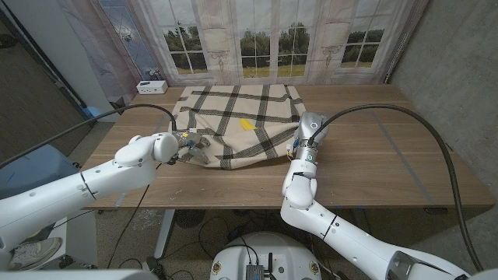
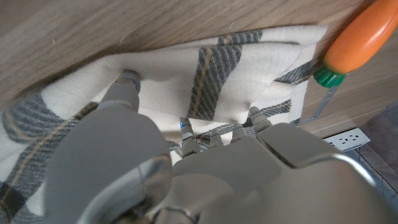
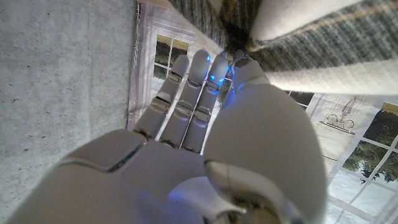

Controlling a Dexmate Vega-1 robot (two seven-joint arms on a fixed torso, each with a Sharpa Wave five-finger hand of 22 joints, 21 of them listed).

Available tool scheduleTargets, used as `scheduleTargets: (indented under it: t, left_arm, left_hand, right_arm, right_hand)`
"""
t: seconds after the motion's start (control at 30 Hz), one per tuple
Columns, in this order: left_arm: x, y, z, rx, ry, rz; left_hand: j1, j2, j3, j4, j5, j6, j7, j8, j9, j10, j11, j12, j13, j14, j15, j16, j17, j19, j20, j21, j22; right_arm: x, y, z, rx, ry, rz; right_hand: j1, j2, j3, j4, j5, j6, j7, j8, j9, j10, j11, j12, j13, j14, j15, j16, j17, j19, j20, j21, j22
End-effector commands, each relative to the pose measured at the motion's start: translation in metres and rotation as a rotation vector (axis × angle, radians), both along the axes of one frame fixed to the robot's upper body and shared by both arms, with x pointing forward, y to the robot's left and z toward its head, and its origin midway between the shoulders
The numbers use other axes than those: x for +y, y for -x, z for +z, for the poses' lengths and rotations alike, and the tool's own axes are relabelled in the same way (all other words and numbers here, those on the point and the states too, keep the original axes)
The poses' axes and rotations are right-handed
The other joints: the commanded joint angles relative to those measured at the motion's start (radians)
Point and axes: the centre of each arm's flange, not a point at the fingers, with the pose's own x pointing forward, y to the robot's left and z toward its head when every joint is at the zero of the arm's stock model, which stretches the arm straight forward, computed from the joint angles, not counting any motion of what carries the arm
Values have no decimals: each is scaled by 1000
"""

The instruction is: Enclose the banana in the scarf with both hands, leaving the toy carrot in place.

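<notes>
A cream scarf [image 1: 233,117] with dark plaid stripes lies spread on the far middle of the wooden table [image 1: 373,163]. A small yellow part of the banana [image 1: 246,124] peeks out of its folds. My left hand [image 1: 180,148] is open at the scarf's near left corner, and its fingers [image 2: 127,87] rest at a fold of the scarf [image 2: 205,74]. The orange toy carrot [image 2: 359,38] with a green end lies on the wood just beside that corner. My right hand [image 1: 310,127] is at the scarf's right edge, pinching the scarf [image 3: 311,56], which bunches at its fingertips [image 3: 235,59].
A white power strip [image 1: 150,85] sits at the table's far left corner. A printed window curtain [image 1: 280,39] hangs behind the table and a grey wall [image 1: 459,70] stands to the right. Bare wood stretches right of the scarf and along the near edge.
</notes>
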Motion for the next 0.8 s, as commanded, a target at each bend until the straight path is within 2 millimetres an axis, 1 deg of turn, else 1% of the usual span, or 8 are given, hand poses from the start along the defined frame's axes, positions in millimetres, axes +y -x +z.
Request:
scheduleTargets:
  t: [0.03, 0.13, 0.3, 0.33, 0.43, 0.53, 0.6, 0.8]
  left_arm:
    - [-7, -10, -11, -81, -175, 182]
    - [-4, -13, -15, -106, -172, 187]
    - [3, -20, -20, -157, -152, 189]
    - [4, -20, -21, -173, -142, 184]
    - [9, -19, -21, -220, -99, 161]
    - [14, -13, -15, -269, -29, 116]
    - [15, -7, -11, -303, 1, 101]
    - [13, 13, 4, -408, 41, 52]
  left_hand:
    - [30, 7, 9, 0, -8, 36, -2, 12, 5, -9, -13, 8, 2, -140, -12, 9, 2, 15, -5, 10, 1]
    - [55, 7, 1, -1, -21, 148, -2, 46, 7, 33, -35, 20, 1, -119, -25, 11, 2, 35, -15, 14, -1]
    - [125, 59, -16, 4, -70, 550, 49, 157, 7, 209, -91, 46, -2, -19, -104, 17, -2, 132, -54, 26, -4]
    - [137, 69, -14, 2, -74, 594, 52, 168, 7, 230, -94, 48, -2, -11, -106, 16, -2, 139, -54, 25, -4]
    - [214, 147, 0, -5, -119, 827, 134, 223, 11, 387, -108, 62, -5, 112, -146, 25, -5, 217, -69, 34, -3]
    - [231, 167, 2, -3, -125, 842, 153, 217, 11, 434, -103, 65, -5, 161, -148, 29, -5, 236, -64, 36, -3]
    - [228, 197, 1, 12, -121, 827, 196, 219, 34, 459, -99, 61, -3, 181, -143, 24, -5, 245, -56, 35, -1]
    - [204, 225, -8, 39, -108, 789, 200, 226, 72, 467, -81, 52, 2, 197, -126, 20, -3, 257, -50, 38, 2]
  right_arm:
    - [-4, -1, 6, -25, -3, -5]
    - [-4, -1, 7, -30, -6, -10]
    - [-8, -1, 8, -42, -17, -19]
    - [-9, -1, 8, -45, -19, -23]
    - [-12, -1, 8, -47, -21, -29]
    - [-16, -2, 8, -48, -30, -43]
    - [-19, -2, 7, -49, -38, -52]
    - [-29, 1, 2, -51, -62, -84]
  right_hand:
    - [0, -6, 4, -1, -1, 34, 27, -2, 5, 8, -5, 6, 6, 9, -91, -2, 7, -8, -2, 5, 4]
    - [0, -6, 5, -2, -1, 35, 27, -3, 6, 9, -5, 6, 6, 10, -91, -4, 9, -8, -2, 7, 4]
    - [-2, -7, 7, -2, -2, 37, 26, -4, 7, 8, -5, 6, 8, 11, -91, -6, 15, -10, -2, 10, 4]
    - [-2, -7, 8, -2, -2, 38, 25, -4, 7, 9, -6, 6, 8, 11, -91, -7, 15, -10, -2, 10, 4]
    - [-2, -7, 8, -2, -3, 38, 25, -5, 7, 9, -5, 7, 9, 11, -91, -9, 18, -10, -2, 12, 4]
    - [-3, -7, 10, -2, -3, 38, 28, -5, 9, 8, -3, 5, 8, 11, -91, -10, 20, -11, -2, 13, 4]
    - [-3, -8, 11, -3, -4, 38, 28, -6, 10, 10, -3, 6, 8, 12, -91, -12, 23, -12, -2, 15, 4]
    - [-4, -8, 14, -3, -5, 39, 28, -7, 12, 10, -5, 5, 10, 14, -91, -16, 29, -14, -3, 18, 4]
